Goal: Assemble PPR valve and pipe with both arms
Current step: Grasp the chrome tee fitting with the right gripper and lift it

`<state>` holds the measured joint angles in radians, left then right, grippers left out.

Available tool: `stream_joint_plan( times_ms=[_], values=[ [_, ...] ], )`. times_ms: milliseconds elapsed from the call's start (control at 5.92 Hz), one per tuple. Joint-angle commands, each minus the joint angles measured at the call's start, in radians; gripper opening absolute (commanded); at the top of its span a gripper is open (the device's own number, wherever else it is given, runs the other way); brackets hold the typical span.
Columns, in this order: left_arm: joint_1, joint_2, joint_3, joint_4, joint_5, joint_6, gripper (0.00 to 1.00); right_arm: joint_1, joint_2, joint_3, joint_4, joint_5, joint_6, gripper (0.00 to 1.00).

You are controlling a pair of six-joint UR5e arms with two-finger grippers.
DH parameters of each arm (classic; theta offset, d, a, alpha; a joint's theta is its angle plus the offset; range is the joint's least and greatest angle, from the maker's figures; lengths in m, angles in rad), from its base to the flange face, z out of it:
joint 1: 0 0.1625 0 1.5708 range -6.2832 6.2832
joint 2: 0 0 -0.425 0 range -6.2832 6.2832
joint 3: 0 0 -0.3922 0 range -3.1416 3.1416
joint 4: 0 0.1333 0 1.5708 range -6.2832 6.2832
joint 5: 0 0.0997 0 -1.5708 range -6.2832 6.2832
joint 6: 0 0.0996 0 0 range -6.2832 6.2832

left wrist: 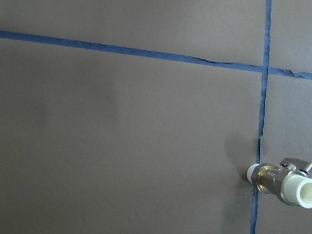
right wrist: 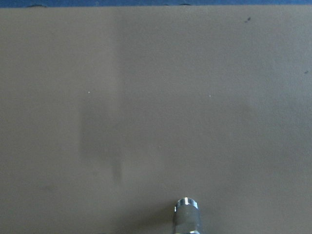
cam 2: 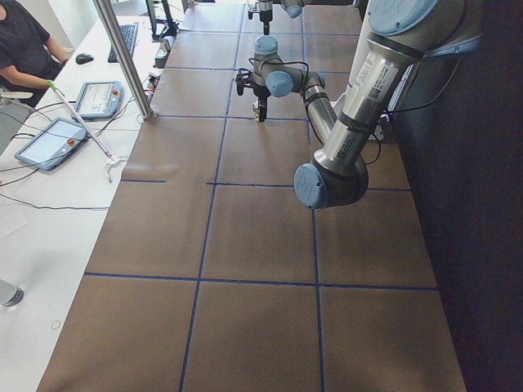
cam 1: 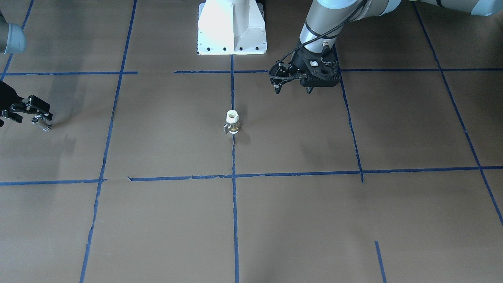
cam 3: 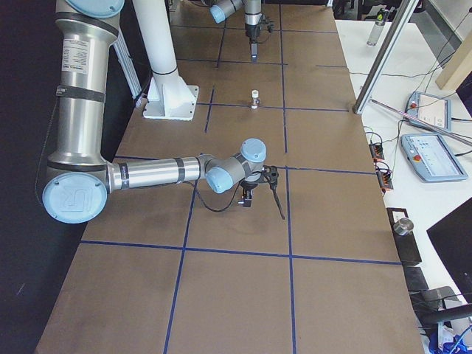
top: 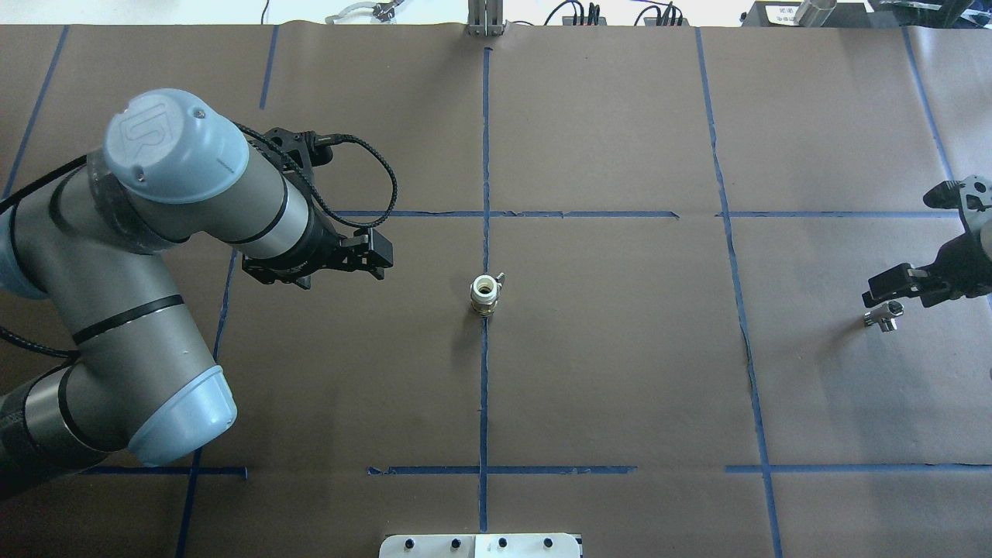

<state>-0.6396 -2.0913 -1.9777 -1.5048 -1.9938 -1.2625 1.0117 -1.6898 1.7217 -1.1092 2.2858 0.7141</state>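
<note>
The PPR valve (cam 1: 232, 122) stands upright on the blue centre tape line, white end up. It also shows in the overhead view (top: 484, 294) and low right in the left wrist view (left wrist: 280, 180). My left gripper (cam 1: 292, 90) hangs above the table to the robot's left of the valve, apart from it, tips spread and empty. My right gripper (cam 1: 27, 117) is far out on the robot's right, low over the table. It is open at the head of the silver pipe (top: 883, 316), which sticks out toward the centre. The pipe's tip shows in the right wrist view (right wrist: 186, 214).
The white pedestal (cam 1: 232, 27) stands at the robot's edge of the table. Blue tape lines (top: 486, 213) grid the brown paper cover. Beyond the far edge are a metal post (cam 2: 122, 57), tablets (cam 2: 49, 140) and a seated person (cam 2: 24, 45).
</note>
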Motion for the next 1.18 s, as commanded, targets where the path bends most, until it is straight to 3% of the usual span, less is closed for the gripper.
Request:
stream_joint_plan(
  times_ms=[0, 169, 676, 1014],
  values=[
    [0.0, 0.0, 0.0, 0.0, 0.0, 0.0, 1.0, -0.005, -0.007, -0.016, 0.0, 0.0, -0.001, 0.94],
    [0.0, 0.002, 0.0, 0.0, 0.0, 0.0, 1.0, -0.005, -0.008, -0.017, -0.001, 0.0, 0.001, 0.8],
    [0.0, 0.004, 0.0, 0.0, 0.0, -0.001, 1.0, -0.004, -0.007, -0.008, -0.001, 0.0, 0.002, 0.0],
    [-0.002, 0.002, -0.001, -0.002, 0.0, -0.001, 1.0, 0.005, -0.01, 0.046, -0.003, 0.003, 0.002, 0.0]
  ],
)
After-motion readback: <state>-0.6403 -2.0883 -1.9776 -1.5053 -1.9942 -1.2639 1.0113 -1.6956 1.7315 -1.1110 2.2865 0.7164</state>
